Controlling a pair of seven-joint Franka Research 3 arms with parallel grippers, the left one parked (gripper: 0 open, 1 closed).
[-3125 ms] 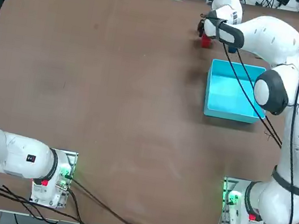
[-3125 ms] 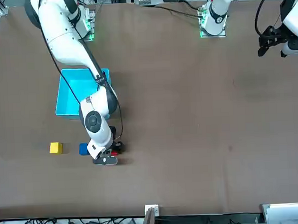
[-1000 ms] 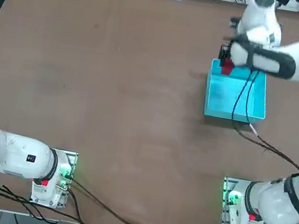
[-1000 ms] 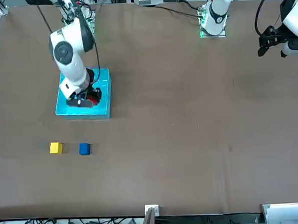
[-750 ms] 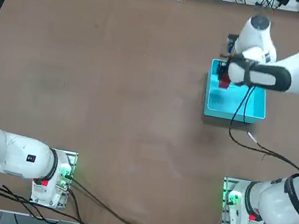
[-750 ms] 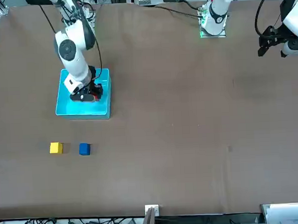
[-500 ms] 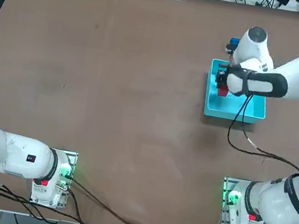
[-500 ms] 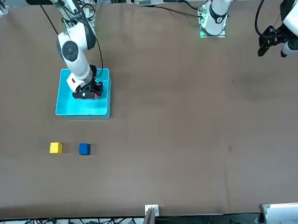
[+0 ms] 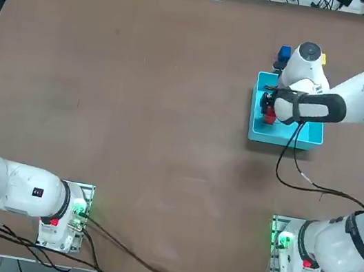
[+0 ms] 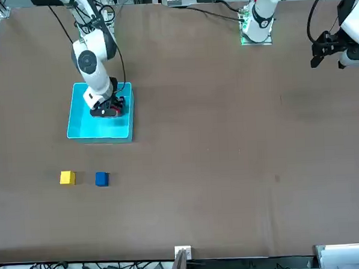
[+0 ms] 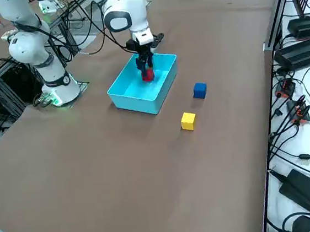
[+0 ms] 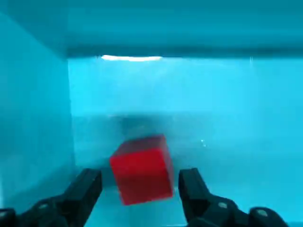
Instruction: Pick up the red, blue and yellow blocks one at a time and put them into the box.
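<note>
On our desk [image 10: 228, 144] sits the box [image 10: 101, 131]. In it, our right gripper [image 12: 140, 176] has jaws wide, the tilted red block [image 12: 144, 175] between them. In front view, beyond the box, the blue block [image 10: 102, 179] lies at 6 o'clock, the yellow block [image 10: 67, 178] at 7.

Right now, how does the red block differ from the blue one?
The red block is inside the box; the blue block is on the table, outside it. The red block sits between the open fingers of the right gripper, while the blue block has no gripper around it. Both are small plain cubes.
</note>
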